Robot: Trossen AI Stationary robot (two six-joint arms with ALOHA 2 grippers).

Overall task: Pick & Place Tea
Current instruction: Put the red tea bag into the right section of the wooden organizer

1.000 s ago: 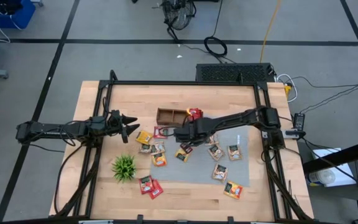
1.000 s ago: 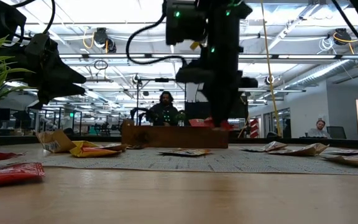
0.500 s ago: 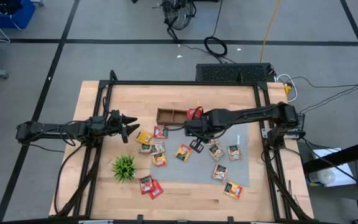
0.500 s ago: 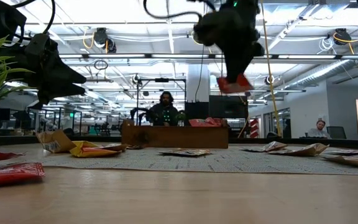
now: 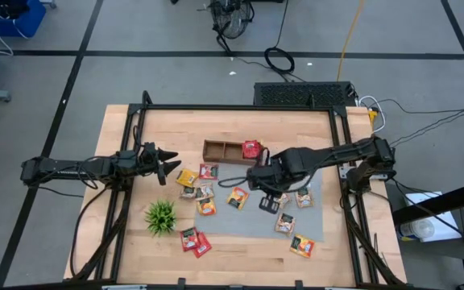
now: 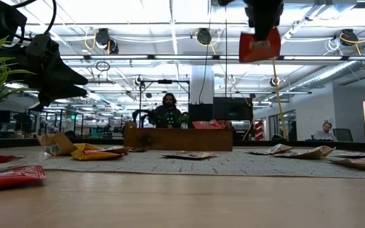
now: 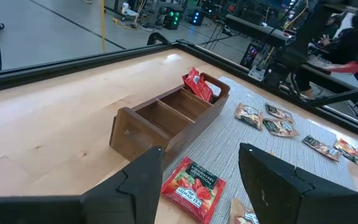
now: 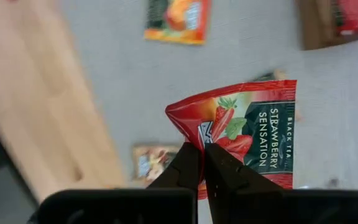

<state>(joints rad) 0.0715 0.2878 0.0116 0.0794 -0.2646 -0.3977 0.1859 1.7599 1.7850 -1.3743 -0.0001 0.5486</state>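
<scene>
The right gripper (image 8: 202, 163) is clamped on a red strawberry tea packet (image 8: 247, 140), lifted clear of the desk (image 5: 135, 145). The wooden tray (image 5: 222, 150) lies just beyond it, with one red packet (image 5: 252, 149) already in its end compartment. Many loose packets (image 5: 208, 200) remain below and around it, so most work is left. The left gripper (image 5: 170, 163) waits well apart, fingers spread, empty. From overhead, the arm hides the held packet.

Open wood left of the tray, clutter on the mat

The wooden tray (image 5: 230, 151) has bare tabletop behind and to its left; in front, scattered tea packets (image 5: 205, 192) crowd the grey mat (image 5: 252, 219), and the plant (image 5: 160, 216) stands beyond them.
</scene>
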